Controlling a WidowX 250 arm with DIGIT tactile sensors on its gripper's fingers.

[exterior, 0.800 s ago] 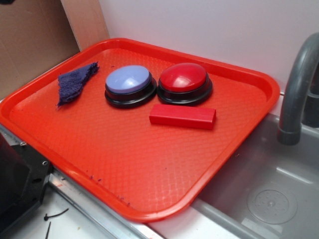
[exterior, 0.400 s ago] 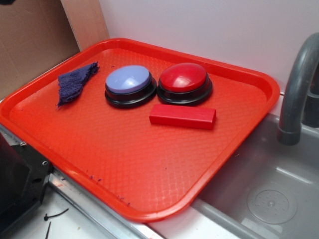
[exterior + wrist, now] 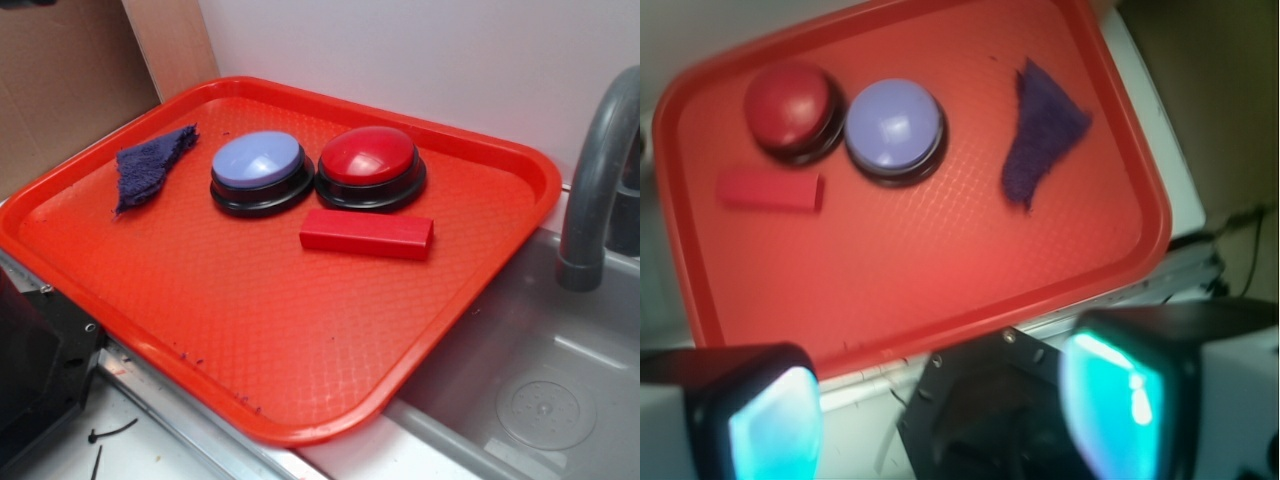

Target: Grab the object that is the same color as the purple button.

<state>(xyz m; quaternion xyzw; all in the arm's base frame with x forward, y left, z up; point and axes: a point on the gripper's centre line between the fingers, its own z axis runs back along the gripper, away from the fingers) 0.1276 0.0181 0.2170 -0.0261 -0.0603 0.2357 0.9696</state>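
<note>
The dark purple rag (image 3: 150, 165) lies flat at the back left of the red tray (image 3: 300, 340); in the wrist view the rag (image 3: 1040, 135) is at the upper right. The lavender dome button (image 3: 258, 168) with a black base stands just right of it, also seen in the wrist view (image 3: 893, 128). My gripper (image 3: 945, 415) is open and empty, high above the tray's near edge, far from the rag. It is out of sight in the exterior view.
A red dome button (image 3: 369, 165) stands right of the lavender one and a red rectangular block (image 3: 367, 233) lies in front of them. A grey sink (image 3: 540, 390) with a faucet (image 3: 595, 180) is at the right. A black mount (image 3: 40, 370) sits by the tray's front left.
</note>
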